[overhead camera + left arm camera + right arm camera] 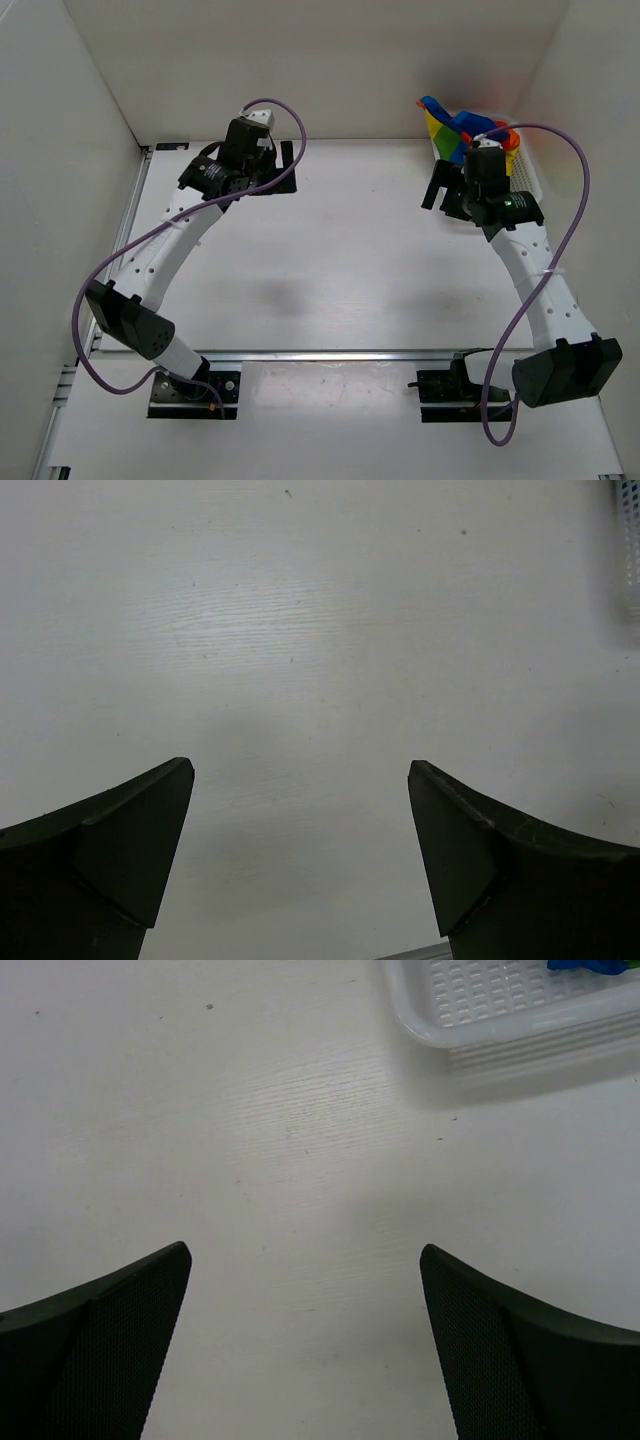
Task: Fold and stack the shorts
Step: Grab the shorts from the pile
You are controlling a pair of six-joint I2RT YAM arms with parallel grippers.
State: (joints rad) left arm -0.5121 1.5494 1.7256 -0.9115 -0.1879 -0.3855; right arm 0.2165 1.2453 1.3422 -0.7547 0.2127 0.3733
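The rainbow-striped shorts [452, 128] lie bunched in the white mesh basket [522, 178] at the far right corner, partly hidden by my right arm. A blue bit of them [592, 965] shows at the top edge of the right wrist view. My right gripper [440, 195] is open and empty over bare table, just left of the basket; in its wrist view the gripper [305, 1260] has its jaws wide apart. My left gripper [284, 170] is open and empty over the far left of the table, far from the shorts, and its wrist view [300, 775] shows mostly table.
The basket's near corner [470, 1030] shows at the top right of the right wrist view, and its edge [630, 530] at the top right of the left wrist view. White walls enclose the table on the left, back and right. A metal rail [330, 355] runs along the near edge.
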